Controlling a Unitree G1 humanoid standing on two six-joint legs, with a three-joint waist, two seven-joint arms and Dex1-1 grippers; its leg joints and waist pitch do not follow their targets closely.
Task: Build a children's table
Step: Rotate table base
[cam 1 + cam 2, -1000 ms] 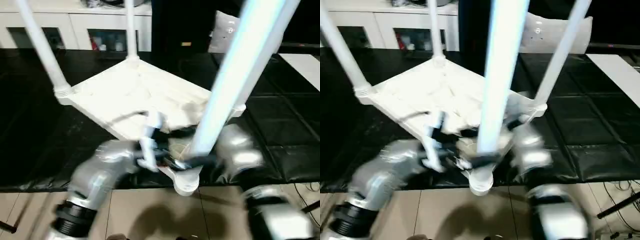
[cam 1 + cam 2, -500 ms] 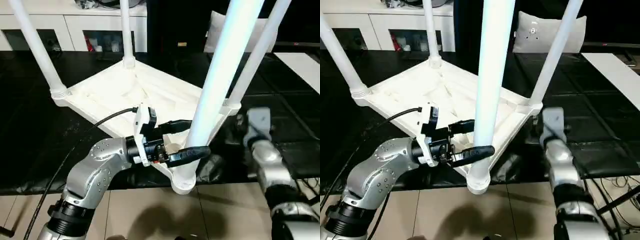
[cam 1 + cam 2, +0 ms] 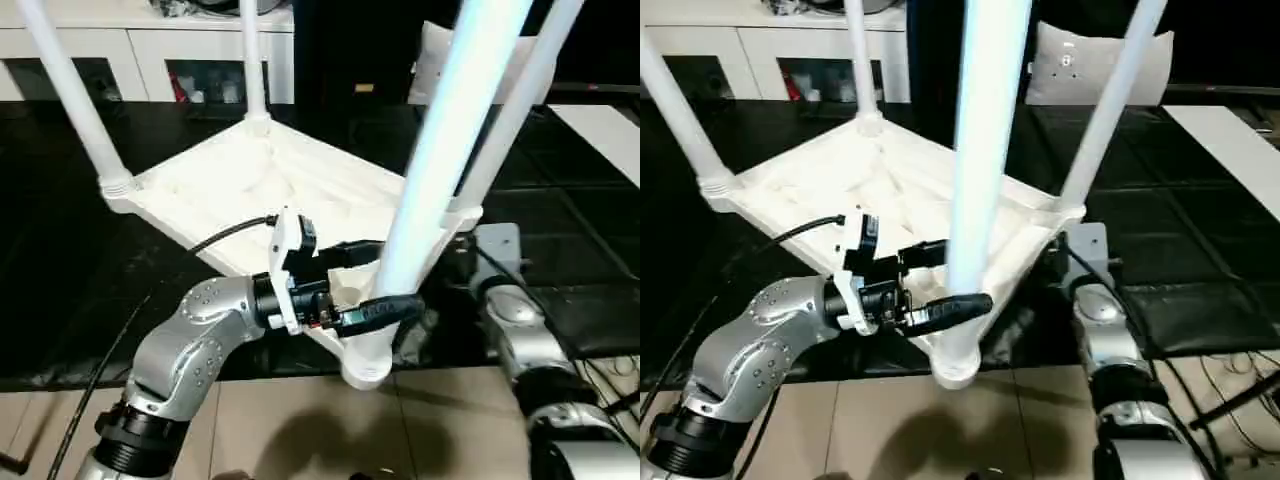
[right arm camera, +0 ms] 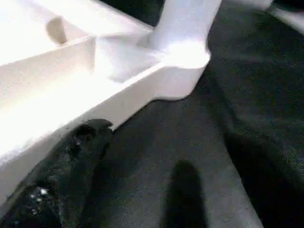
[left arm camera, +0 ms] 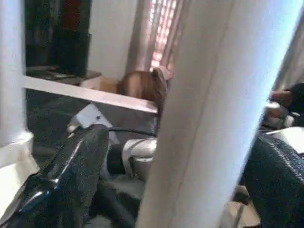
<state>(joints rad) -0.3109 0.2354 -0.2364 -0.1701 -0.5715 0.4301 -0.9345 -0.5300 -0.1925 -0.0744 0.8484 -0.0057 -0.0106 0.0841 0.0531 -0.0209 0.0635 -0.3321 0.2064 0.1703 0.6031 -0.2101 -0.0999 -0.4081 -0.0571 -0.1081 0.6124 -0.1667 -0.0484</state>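
Left tool [image 3: 372, 280] around upturned white table [image 3: 250, 185] leg [image 3: 440, 160]

No readable text, labels, brand names, numbers or signs anywhere in these views.
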